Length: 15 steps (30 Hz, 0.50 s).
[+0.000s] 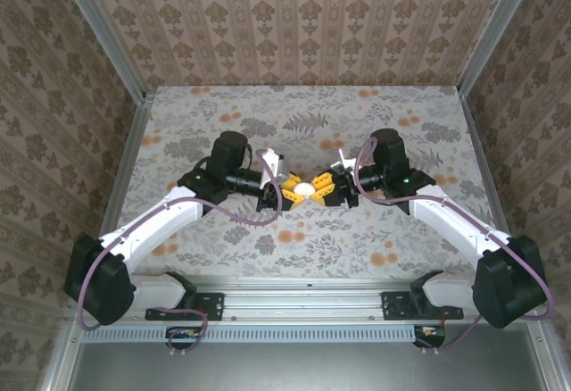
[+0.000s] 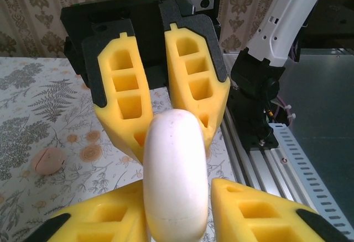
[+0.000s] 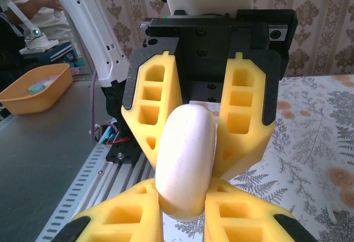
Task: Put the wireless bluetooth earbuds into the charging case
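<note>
Charging case (image 1: 306, 189) clamped in L claw (image 1: 288, 192), R claw (image 1: 326, 189).

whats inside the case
Case is shut, held by left pincer and right pincer; only its white shell shows. Its inside is covered, contents unknown.

The charging case (image 1: 306, 189) is a plain, glossy off-white with a faint pink tint. The left end effector (image 1: 291, 193) and right end effector (image 1: 323, 190) have bright yellow fingers (image 2: 193, 70) backed in black. Both arms (image 1: 156, 228) are white with black joints and purple cables (image 1: 236, 219). The worktop (image 1: 294, 105) carries a grey fern print dotted with orange flowers. The walls (image 1: 303, 16) wear beige-brown damask wallpaper. A tray (image 3: 33, 95) is orange.
</note>
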Available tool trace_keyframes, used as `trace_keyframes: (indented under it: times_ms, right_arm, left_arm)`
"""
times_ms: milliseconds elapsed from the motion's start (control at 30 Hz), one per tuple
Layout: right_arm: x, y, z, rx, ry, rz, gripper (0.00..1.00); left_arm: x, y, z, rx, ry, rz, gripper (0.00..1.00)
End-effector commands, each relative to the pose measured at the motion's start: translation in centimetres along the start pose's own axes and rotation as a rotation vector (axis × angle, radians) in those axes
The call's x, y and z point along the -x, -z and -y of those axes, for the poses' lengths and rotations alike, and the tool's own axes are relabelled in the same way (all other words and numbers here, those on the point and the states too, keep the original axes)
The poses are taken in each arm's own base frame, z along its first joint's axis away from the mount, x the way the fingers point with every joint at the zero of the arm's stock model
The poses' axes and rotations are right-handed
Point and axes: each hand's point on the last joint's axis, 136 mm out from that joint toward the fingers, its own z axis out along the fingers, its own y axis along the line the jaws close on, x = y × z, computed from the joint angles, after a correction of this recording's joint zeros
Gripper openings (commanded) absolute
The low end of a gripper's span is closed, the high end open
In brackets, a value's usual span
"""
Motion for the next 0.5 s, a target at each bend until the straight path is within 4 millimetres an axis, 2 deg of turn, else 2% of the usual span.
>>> trace_keyframes:
  times_ms: [0,167,267,367,467]
  right_arm:
    - [1.2,0.1,0.2,0.004,0.058,0.014,0.18]
    - [0.9,0.1,0.4,-0.001,0.052,0.007,0.19]
    - [1.0,0.2,0.6,-0.021,0.048,-0.004,0.23]
    - [1.0,0.5,0.8,-0.058,0.021,-0.026,0.39]
    - [1.1,0.8,1.5,-0.123,-0.032,-0.040,0.48]
  left_arm:
    - [1.9,0.0,0.5,-0.041,-0.038,0.041,0.28]
    - [2.1,0.1,0.5,-0.043,-0.039,0.042,0.21]
    - [1.9,0.1,0.4,-0.029,-0.036,0.027,0.16]
    - [1.2,0.3,-0.3,0.036,-0.050,-0.017,0.13]
    - [0.4,0.9,-1.3,0.133,-0.079,-0.061,0.12]
